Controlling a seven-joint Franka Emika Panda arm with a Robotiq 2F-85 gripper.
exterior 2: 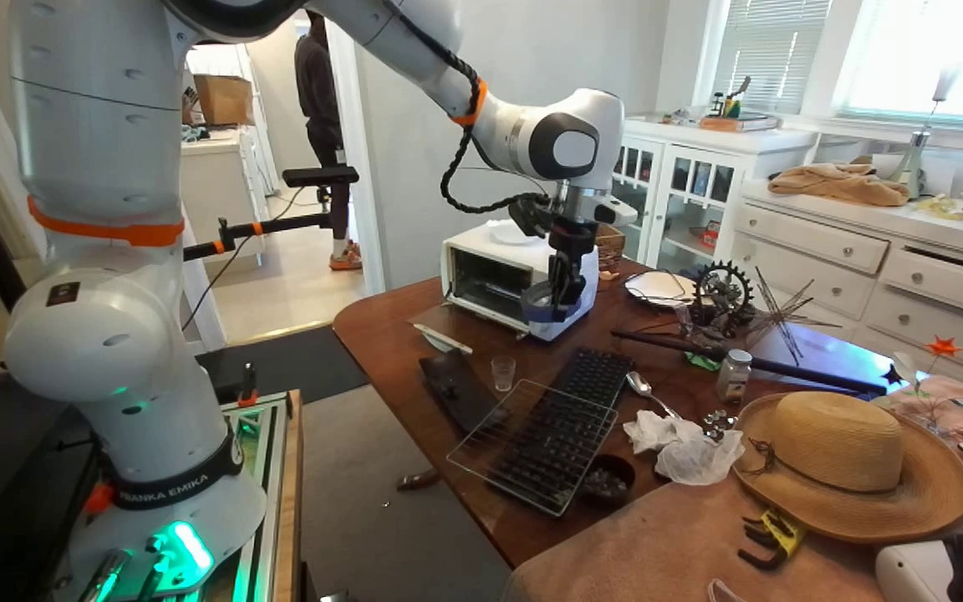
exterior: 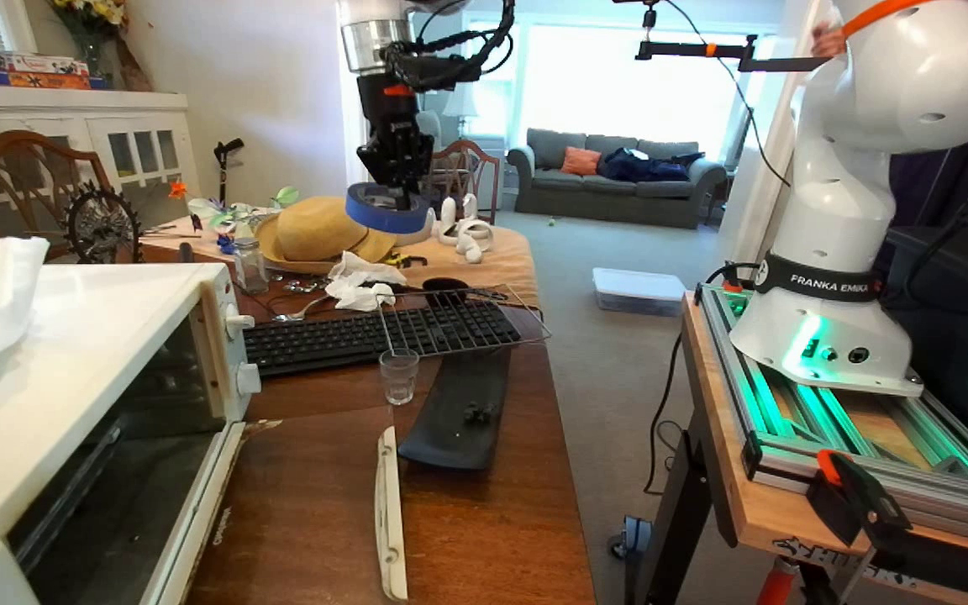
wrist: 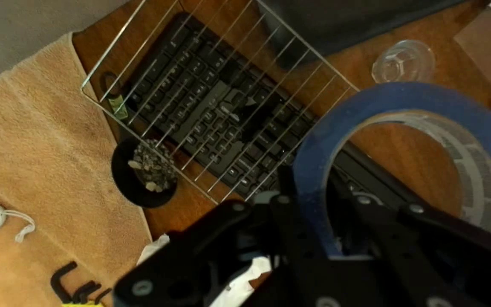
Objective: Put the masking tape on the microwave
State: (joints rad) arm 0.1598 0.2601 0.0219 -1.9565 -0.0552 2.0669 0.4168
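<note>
Messy counter (exterior: 492,538) below the fingers (wrist: 288,221), which pinch the blue masking tape (exterior: 385,220); carry stage imo, next: swing over microwave (exterior: 81,386), lower.

Over my feed, I count one masking tape (exterior: 383,218), one microwave (exterior 2: 494,280) with two visible knobs (exterior: 247,378), and one keyboard (exterior: 324,343). I also tally one straw hat (exterior 2: 837,443).

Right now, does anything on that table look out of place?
Yes: a wire rack lies askew over the computer keyboard. That's odd because it looks like an oven rack, so it may belong in the white microwave instead.
</note>
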